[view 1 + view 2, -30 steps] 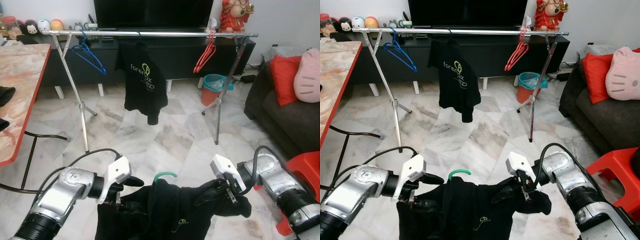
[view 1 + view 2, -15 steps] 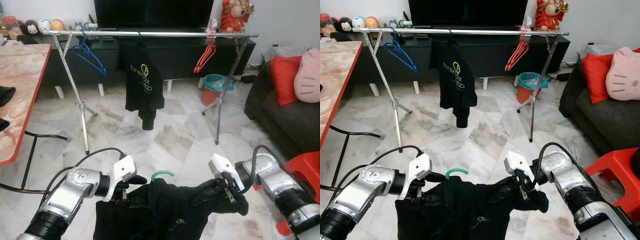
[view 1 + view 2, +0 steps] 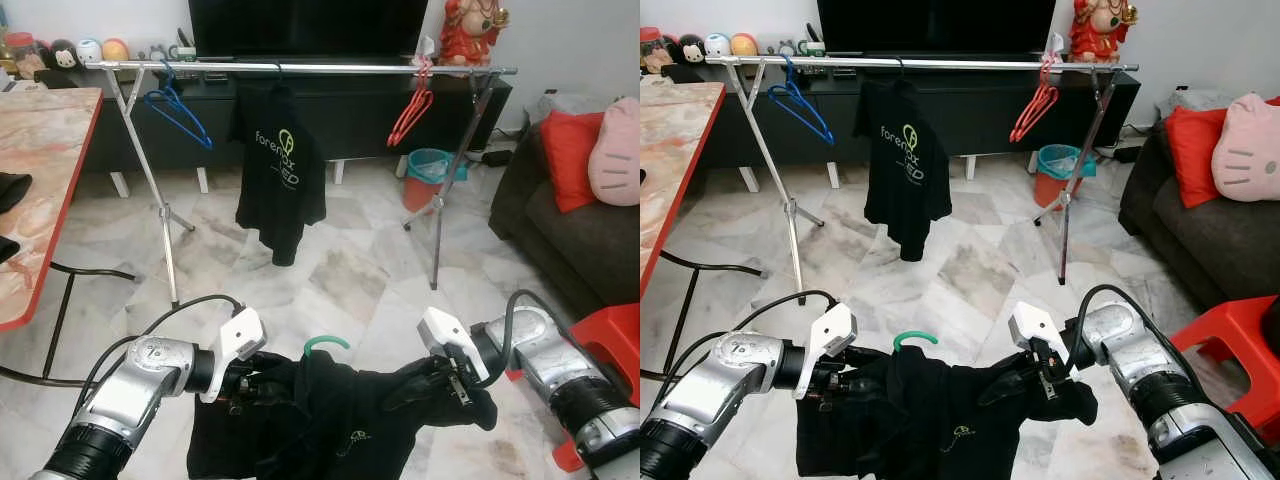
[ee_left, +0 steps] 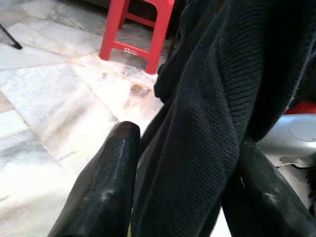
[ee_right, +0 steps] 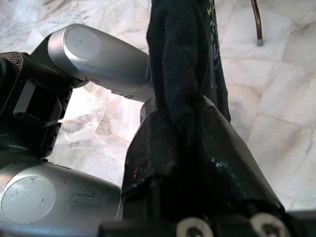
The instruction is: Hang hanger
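Note:
A black shirt (image 3: pixel 320 420) on a green hanger, whose hook (image 3: pixel 327 344) sticks up at the collar, hangs low between my two arms. My left gripper (image 3: pixel 245 388) is open around the shirt's left shoulder; in the left wrist view the fabric (image 4: pixel 207 123) lies between its fingers (image 4: pixel 106 192). My right gripper (image 3: pixel 425 385) is shut on the right shoulder, and the right wrist view shows the cloth (image 5: pixel 180 84) pinched there. Ahead stands a silver clothes rail (image 3: pixel 330 68).
On the rail hang a blue hanger (image 3: pixel 178 108), a black printed shirt (image 3: pixel 280 165) and red hangers (image 3: pixel 412 112). A red-edged table (image 3: pixel 35 190) is at the left, a dark sofa with cushions (image 3: pixel 580 180) at the right, and a red stool (image 3: pixel 610 340) by my right arm.
My left gripper has drawn slightly left, gathering more of the shirt's shoulder. The printed shirt on the rail has swung leftwards. My right arm has held still.

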Available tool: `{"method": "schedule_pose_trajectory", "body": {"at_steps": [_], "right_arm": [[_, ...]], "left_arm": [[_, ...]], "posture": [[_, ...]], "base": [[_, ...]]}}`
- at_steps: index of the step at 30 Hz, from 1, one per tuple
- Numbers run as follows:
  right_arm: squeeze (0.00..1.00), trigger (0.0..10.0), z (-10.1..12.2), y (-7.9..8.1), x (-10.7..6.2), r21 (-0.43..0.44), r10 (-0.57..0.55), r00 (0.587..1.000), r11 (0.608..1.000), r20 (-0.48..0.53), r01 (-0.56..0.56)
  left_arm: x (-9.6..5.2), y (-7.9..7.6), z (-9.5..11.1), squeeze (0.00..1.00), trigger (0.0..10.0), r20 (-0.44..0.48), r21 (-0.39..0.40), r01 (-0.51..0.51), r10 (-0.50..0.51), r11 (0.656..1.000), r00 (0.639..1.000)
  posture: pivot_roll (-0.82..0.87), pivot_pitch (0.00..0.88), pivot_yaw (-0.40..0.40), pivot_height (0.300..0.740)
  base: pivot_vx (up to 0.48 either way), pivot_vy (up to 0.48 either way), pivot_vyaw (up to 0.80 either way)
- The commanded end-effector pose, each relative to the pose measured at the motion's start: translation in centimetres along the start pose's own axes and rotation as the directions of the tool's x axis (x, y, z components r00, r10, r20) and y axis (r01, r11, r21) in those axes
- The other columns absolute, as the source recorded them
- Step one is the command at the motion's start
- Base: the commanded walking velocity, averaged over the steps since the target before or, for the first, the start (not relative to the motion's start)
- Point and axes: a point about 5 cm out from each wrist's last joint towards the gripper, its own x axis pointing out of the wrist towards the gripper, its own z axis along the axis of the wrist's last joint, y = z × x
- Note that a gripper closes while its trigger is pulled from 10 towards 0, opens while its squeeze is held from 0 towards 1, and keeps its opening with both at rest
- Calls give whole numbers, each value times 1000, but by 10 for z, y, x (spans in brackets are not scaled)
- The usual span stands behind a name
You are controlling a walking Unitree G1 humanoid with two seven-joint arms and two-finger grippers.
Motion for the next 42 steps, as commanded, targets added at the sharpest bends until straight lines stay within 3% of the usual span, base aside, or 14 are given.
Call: {"method": "schedule_pose_trajectory", "body": {"at_steps": [1, 28, 29, 30, 31, 42], "right_arm": [[0, 10000, 9, -1, -4, -40, -2, 999, 999, 38, 3], [0, 10000, 0, 1, -2, -10, 3, 1000, 1000, 28, -3], [725, 10000, 1, 0, -2, -7, 0, 1000, 1000, 28, 0], [725, 10000, 1, 0, -2, -5, -2, 1000, 1000, 28, 2], [1000, 10000, 0, 0, -2, -3, -4, 1000, 1000, 26, 4], [1000, 10000, -1, 0, -3, 5, -11, 999, 1000, 33, 11]], "left_arm": [[-1, -4, 6, 0, 0, 36, 4, 26, -26, 1000, 999], [0, -12, 11, 0, 0, 46, 0, 116, -116, 993, 992], [0, -12, 11, 0, 0, 46, -1, 116, -116, 993, 992], [0, -12, 11, 0, 0, 46, -1, 116, -116, 993, 992], [0, -12, 11, 0, 0, 46, -2, 115, -115, 993, 992], [1, -11, 11, 0, 0, 48, -4, 115, -115, 993, 992]], "posture": [[55, 0, -90, 740], [59, 0, -84, 740], [60, 0, -84, 740], [60, 0, -84, 740], [59, 0, -84, 740], [50, 0, -88, 740]], "base": [[0, 0, 0], [0, 0, 0], [0, 0, 0], [0, 0, 0], [0, 0, 0], [0, 0, 0]]}}
